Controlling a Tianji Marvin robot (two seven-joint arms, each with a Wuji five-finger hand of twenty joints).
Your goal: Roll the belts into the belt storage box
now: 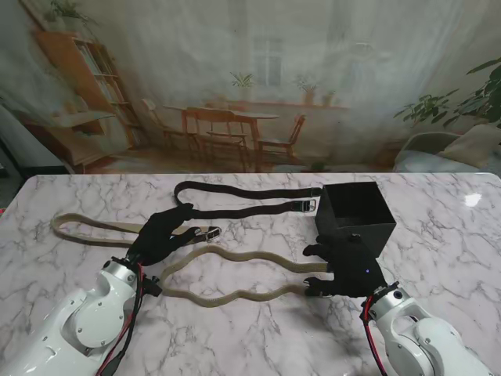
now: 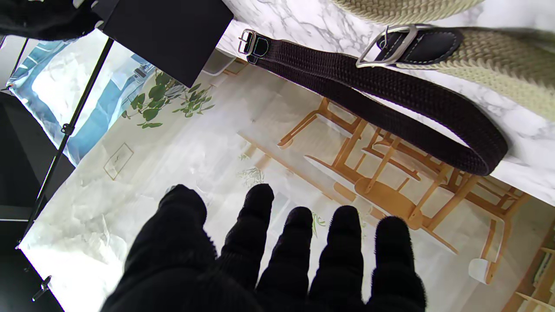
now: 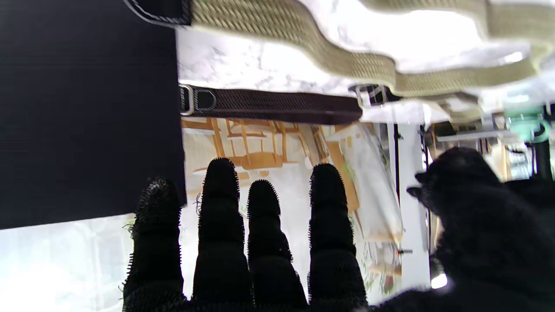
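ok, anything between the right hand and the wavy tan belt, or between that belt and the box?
Nothing visible but the hand itself. The right hand hovers open by the wavy tan belt at its right end. The hand shows between that end and the open black box. The dark belt lies farther from me.

White glossy arms, red and black cables, each robot hand (image 1: 160, 235) black-gloved.

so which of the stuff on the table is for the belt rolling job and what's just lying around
For the job:
- dark brown belt
- wavy beige belt
- beige belt on the left
- black storage box

Just there:
- no loose clutter on the marble table itself
- printed room backdrop behind the table
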